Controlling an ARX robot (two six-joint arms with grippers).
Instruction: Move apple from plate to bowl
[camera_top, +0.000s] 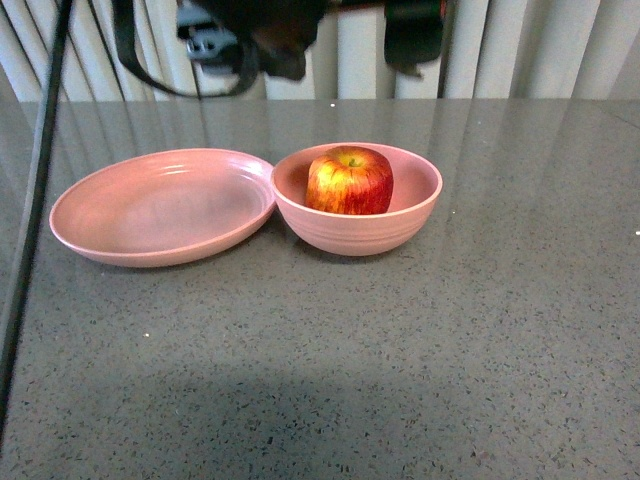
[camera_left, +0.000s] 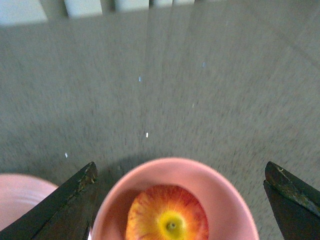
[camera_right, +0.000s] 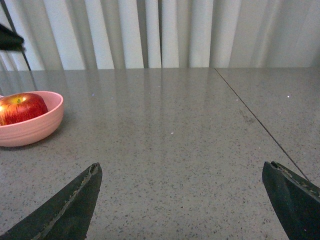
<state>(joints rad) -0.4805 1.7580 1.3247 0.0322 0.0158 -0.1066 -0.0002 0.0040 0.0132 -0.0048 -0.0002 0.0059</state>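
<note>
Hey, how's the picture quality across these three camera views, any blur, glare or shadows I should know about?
Front view: sharp, with a broad dark shadow across the near table and soft highlights on the plate. Left wrist view: blurred overall, the table grain smeared and the apple soft. Right wrist view: clear, with pale curtain reflections on the tabletop beyond the bowl.

No lettering, label, brand mark, number or sign can be read in any of the three views. The apple (camera_top: 349, 181), the pink bowl (camera_top: 400, 228) and the pink plate (camera_top: 120, 245) carry plain, unmarked surfaces, and the speckled grey tabletop (camera_top: 480, 340) bears no print. The dark equipment at the top edge of the front view shows no legible marking either.
</note>
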